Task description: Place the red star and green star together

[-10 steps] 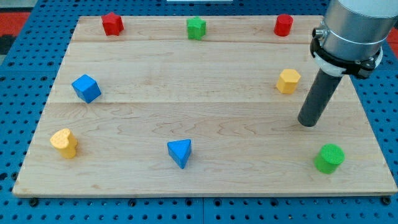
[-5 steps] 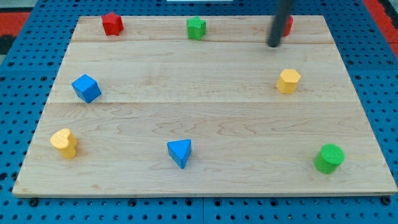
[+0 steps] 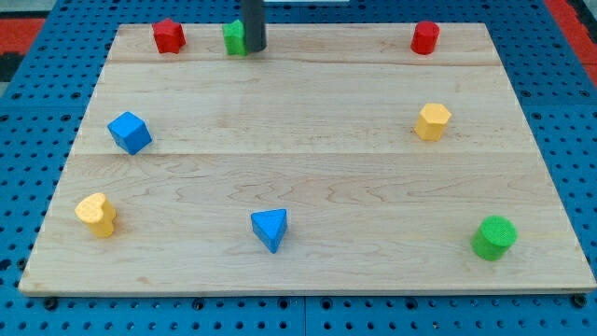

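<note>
Pale smooth wooden board (image 3: pixel 308 168) with visible grain, blue perforated table (image 3: pixel 28 140), matt dark rod (image 3: pixel 253 23)

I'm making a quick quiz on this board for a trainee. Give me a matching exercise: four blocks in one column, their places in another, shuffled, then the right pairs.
Blocks:
1. green star
2. green cylinder
3. blue triangle
4. yellow heart

Places:
A. bottom edge, near the middle
B. top edge, right beside my tip, on its left
C. the view's bottom-left corner
D. the view's bottom-right corner

Pairs: 1-B, 2-D, 3-A, 4-C
</note>
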{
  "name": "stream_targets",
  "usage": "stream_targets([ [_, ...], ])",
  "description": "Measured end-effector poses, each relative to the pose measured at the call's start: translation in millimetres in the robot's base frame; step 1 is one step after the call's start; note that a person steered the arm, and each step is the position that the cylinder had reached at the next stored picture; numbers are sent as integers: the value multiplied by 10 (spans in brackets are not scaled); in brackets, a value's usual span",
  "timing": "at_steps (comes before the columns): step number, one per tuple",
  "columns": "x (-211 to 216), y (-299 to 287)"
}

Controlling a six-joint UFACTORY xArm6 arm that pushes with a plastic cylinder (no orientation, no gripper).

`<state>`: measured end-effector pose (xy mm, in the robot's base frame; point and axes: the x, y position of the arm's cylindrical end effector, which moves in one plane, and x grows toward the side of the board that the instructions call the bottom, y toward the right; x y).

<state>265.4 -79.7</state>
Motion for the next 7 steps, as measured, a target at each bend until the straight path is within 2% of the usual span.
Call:
stream_targets([
  [1,251,-939],
  [2,-192,-1954],
  [3,-605,-2229],
  [4,-578,-1222],
  [5,-531,-512],
  [7,-294,499],
])
